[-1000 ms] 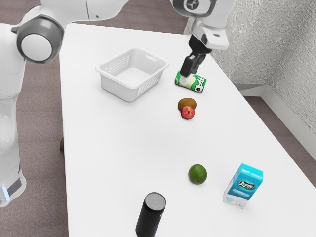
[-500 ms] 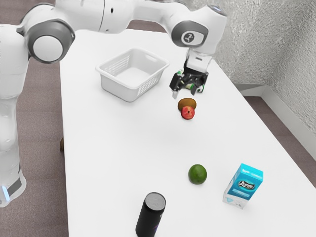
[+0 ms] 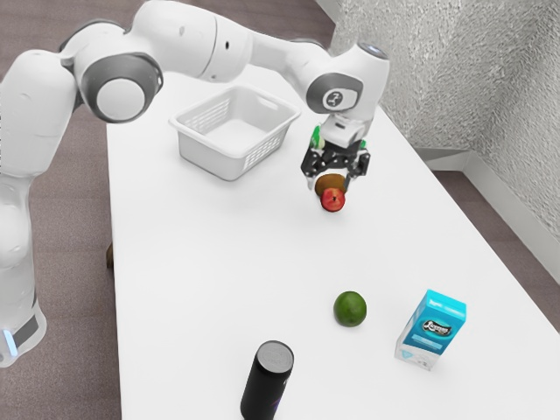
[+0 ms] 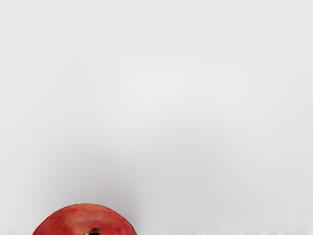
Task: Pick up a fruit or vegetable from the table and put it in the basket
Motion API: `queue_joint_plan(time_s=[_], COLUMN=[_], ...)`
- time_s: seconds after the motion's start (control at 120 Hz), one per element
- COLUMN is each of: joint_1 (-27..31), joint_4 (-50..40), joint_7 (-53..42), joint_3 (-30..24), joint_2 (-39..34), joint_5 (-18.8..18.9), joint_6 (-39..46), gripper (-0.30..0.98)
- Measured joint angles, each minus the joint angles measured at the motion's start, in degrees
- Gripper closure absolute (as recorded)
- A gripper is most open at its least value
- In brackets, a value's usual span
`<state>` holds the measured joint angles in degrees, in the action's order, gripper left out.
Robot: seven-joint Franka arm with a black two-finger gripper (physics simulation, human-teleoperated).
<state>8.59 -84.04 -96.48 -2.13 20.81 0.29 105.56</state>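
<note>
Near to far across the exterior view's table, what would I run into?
Black cylinder → green round fruit → red fruit → white basket. Left out for overlap: blue-and-white carton, brown fruit.

The table [image 3: 210,262] bears a basket [image 3: 201,155], can [image 3: 317,138], kiwi [image 3: 330,182], red fruit [image 3: 332,201], lime [image 3: 350,309], carton [image 3: 430,329] and cylinder [image 3: 267,382].

I see one basket [image 3: 208,157], one carton [image 3: 429,331], two cylinders [image 3: 265,385], three produce items [image 3: 350,309].
</note>
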Motion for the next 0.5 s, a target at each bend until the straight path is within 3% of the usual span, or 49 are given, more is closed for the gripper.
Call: queue_joint_plan(time_s=[0.5], joint_1=[0.0], joint_4=[0.3], joint_7=[-9.1], joint_3=[2.7], joint_2=[4.7], joint_5=[-1.3], joint_6=[9.5], gripper=[0.01])
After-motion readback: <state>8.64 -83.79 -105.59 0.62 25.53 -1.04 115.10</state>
